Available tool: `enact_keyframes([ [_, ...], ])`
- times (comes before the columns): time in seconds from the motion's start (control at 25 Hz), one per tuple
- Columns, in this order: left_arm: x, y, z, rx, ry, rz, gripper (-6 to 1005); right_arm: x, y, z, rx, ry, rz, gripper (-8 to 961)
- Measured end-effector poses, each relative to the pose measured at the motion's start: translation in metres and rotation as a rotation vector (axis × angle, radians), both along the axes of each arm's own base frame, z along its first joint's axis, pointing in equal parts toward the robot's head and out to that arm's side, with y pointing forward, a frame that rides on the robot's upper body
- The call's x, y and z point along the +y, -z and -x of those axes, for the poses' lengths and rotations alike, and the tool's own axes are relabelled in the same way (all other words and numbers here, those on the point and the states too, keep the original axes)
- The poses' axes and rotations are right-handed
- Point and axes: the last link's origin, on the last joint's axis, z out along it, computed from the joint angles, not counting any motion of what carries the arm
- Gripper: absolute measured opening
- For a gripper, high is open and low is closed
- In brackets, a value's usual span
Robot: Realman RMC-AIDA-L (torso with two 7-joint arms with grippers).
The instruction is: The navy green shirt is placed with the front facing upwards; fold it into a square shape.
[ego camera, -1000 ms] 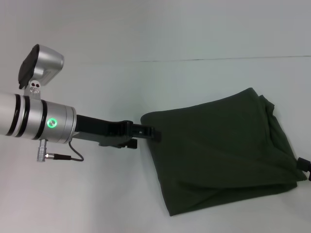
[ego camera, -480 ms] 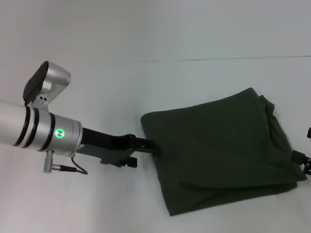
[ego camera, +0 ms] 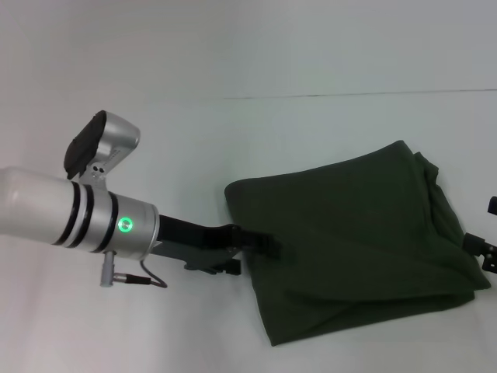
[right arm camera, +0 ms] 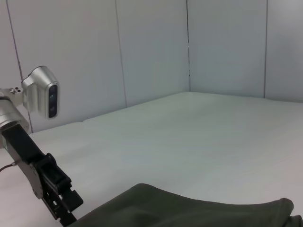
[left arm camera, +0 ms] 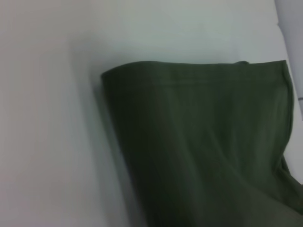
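The navy green shirt (ego camera: pixel 357 233) lies folded on the white table (ego camera: pixel 311 132), right of the middle, with plain green cloth facing up and no print showing. Its near edge is loosely doubled over. The left wrist view is filled by the same shirt (left arm camera: pixel 203 142), showing a folded corner. My left gripper (ego camera: pixel 268 245) reaches in from the left and rests at the shirt's left edge, its tip just over the cloth. It also shows in the right wrist view as the left gripper (right arm camera: pixel 68 210), touching the shirt (right arm camera: pixel 189 210). Only a sliver of my right gripper (ego camera: pixel 483 250) shows, at the shirt's right edge.
The silver left forearm (ego camera: pixel 78 221) with a green light and a cable hangs over the table's left half. Pale wall panels (right arm camera: pixel 151 52) stand behind the table.
My left arm has swung nearer and to the right, sliding its gripper along the shirt's left edge toward the front and slightly onto the cloth. The right gripper has shifted a little at the picture's edge.
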Motion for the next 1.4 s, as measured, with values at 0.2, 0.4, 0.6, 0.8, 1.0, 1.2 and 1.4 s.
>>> enact_keyframes([
  [0.2,0.002,0.007,-0.008,-0.003,0.021,-0.009,933,0.003,-0.001,0.002,0.004,-0.002,0.002,838],
  [0.4,0.003,0.012,-0.009,0.002,0.016,-0.013,933,0.004,-0.002,0.002,0.002,-0.003,0.001,838],
  [0.6,0.003,0.012,-0.008,0.003,0.012,-0.014,933,0.005,-0.002,0.003,0.002,-0.005,0.001,837],
  [0.8,0.002,0.012,-0.007,0.003,0.011,-0.014,932,0.006,-0.002,0.004,0.002,-0.009,0.001,836],
  [1.0,0.002,0.014,-0.010,0.003,0.018,-0.007,933,0.008,-0.002,0.005,0.009,-0.006,0.005,835],
  [1.2,-0.001,0.018,-0.012,0.023,0.066,0.015,893,0.009,-0.003,0.005,0.015,-0.001,0.008,831],
  [1.4,-0.001,0.018,-0.013,0.023,0.084,0.013,758,0.009,-0.003,0.006,0.018,-0.003,0.010,827],
])
